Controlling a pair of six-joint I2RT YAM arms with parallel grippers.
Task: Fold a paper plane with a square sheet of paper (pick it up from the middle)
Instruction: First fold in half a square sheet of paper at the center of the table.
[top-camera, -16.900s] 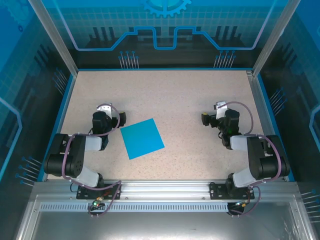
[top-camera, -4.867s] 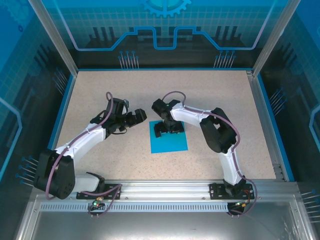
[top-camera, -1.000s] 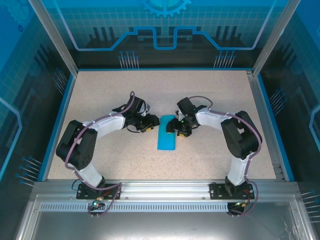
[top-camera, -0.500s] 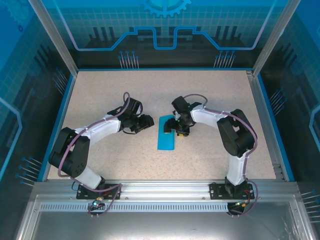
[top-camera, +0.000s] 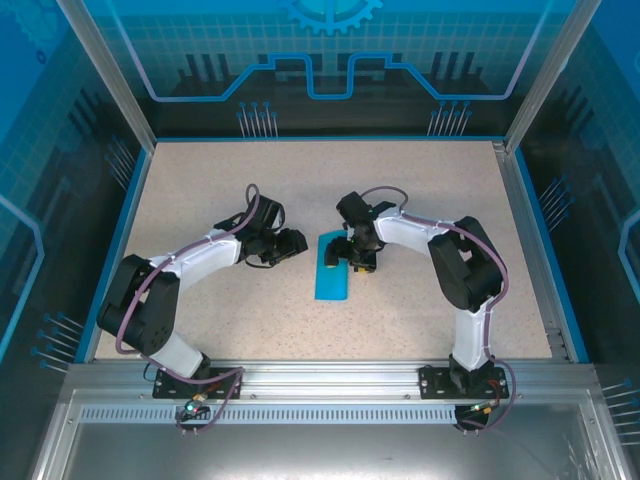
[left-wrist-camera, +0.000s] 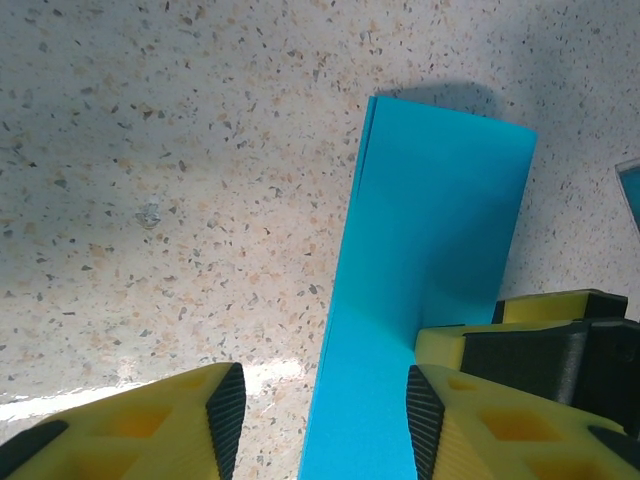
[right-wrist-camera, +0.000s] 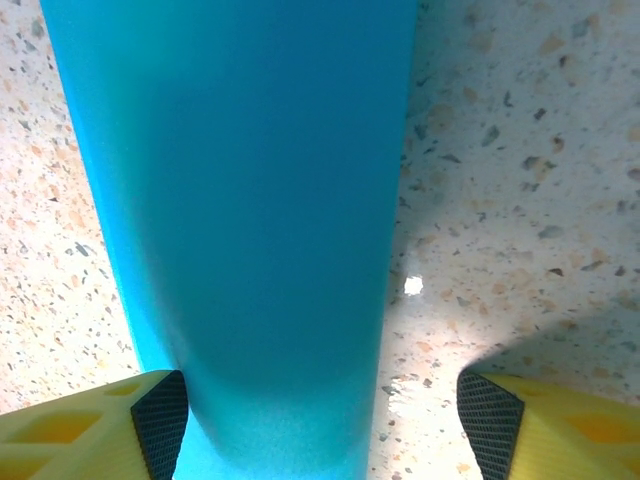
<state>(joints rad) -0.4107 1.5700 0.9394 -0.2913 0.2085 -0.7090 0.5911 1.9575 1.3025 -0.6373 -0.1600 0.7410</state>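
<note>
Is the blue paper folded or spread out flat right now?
Folded. The square sheet of paper lies as a narrow strip, and the left wrist view shows two layers along one long edge.

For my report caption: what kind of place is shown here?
Probably a robot test cell: speckled table inside an aluminium frame with blue printed panels, two robot arms over folded blue paper.

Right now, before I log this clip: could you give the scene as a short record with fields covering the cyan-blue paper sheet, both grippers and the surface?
paper: thin cyan-blue sheet of paper, folded to a narrow strip, lying flat
surface: speckled beige table
left gripper: open, empty, just left of the strip
right gripper: open, jaws straddling the strip's far half, not pinching
plane: not yet formed
</note>
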